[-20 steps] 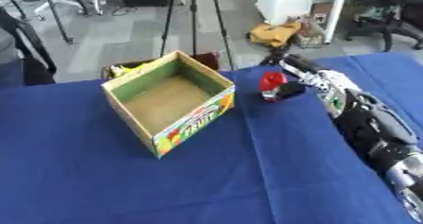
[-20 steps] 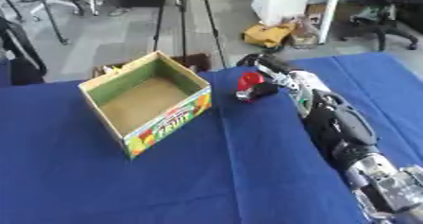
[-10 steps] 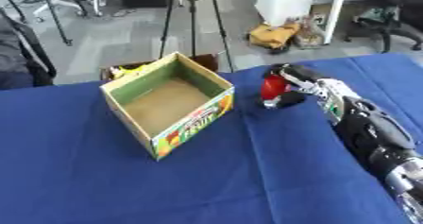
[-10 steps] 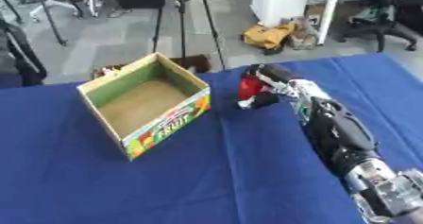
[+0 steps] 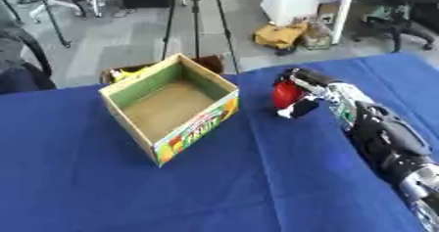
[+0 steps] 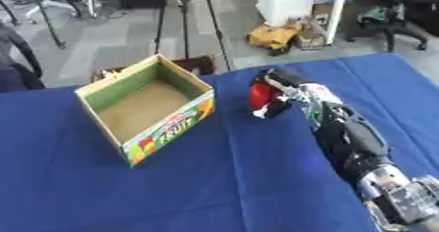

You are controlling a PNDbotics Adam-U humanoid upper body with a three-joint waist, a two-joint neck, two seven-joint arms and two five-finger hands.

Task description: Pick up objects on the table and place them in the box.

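An open cardboard box [image 5: 171, 107] with green inner walls and fruit print on its side stands on the blue table, left of centre, and looks empty. My right hand [image 5: 302, 90] reaches in from the lower right and is shut on a red object [image 5: 284, 95], held just right of the box's near right corner, still resting on the cloth. Fingers wrap over the top of the red object and the thumb shows pale below it. The left hand appears in neither view.
The blue table [image 5: 103, 187] spreads wide in front of and left of the box. Beyond its far edge is floor with a tripod [image 5: 195, 11], a yellow bag [image 5: 279, 34] and chairs. Something yellow and dark [image 5: 129, 72] lies behind the box.
My right hand has lowered and closed on the red object. The camera has also shifted slightly.
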